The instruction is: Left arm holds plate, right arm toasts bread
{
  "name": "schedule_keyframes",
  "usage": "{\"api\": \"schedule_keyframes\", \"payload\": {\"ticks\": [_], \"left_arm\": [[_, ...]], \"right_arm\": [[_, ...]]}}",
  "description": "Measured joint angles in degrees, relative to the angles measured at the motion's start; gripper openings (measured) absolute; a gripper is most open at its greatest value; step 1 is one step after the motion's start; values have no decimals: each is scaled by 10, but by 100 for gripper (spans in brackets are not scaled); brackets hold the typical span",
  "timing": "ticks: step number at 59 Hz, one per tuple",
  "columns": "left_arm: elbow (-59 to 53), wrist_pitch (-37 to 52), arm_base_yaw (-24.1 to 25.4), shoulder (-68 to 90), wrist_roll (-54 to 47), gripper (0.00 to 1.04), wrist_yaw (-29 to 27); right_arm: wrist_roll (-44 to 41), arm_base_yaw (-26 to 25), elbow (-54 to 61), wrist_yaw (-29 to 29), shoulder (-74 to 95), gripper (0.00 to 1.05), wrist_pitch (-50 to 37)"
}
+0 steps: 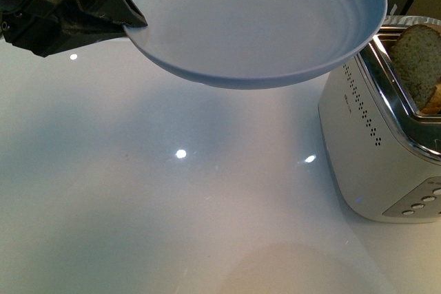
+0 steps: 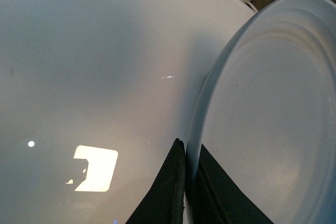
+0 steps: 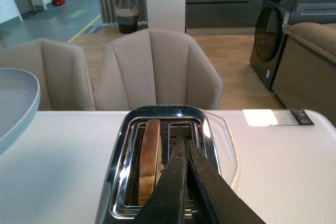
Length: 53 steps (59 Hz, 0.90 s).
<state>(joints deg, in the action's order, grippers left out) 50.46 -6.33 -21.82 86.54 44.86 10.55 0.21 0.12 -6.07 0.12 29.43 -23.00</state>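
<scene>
The right wrist view looks down into the toaster (image 3: 119, 153). There the bread (image 3: 150, 156) stands on edge in one slot, and the right hand (image 3: 184, 149) hovers just beside it, fingers pressed together on nothing. The front view shows the left hand (image 1: 135, 21) pinching the rim of the plate (image 1: 255, 25), which hangs above the tabletop (image 1: 172, 204) with its edge close to the toaster. Chairs (image 3: 157, 72) stand behind.
</scene>
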Motion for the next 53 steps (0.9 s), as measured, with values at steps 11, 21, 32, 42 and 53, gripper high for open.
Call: {"api": "schedule_keyframes", "payload": {"ticks": [11, 21, 32, 42, 53], "left_arm": [[-1, 1, 0, 0, 0, 3, 0], [-2, 2, 0, 0, 0, 3, 0], [-7, 2, 0, 0, 0, 3, 0], [-7, 3, 0, 0, 0, 3, 0], [-7, 3, 0, 0, 0, 3, 0]], "right_arm": [[0, 0, 21, 0, -43, 2, 24], [0, 0, 35, 0, -86, 2, 52], [0, 0, 48, 0, -117, 2, 60], [0, 0, 48, -1, -144, 2, 79], [0, 0, 48, -1, -172, 2, 107]]}}
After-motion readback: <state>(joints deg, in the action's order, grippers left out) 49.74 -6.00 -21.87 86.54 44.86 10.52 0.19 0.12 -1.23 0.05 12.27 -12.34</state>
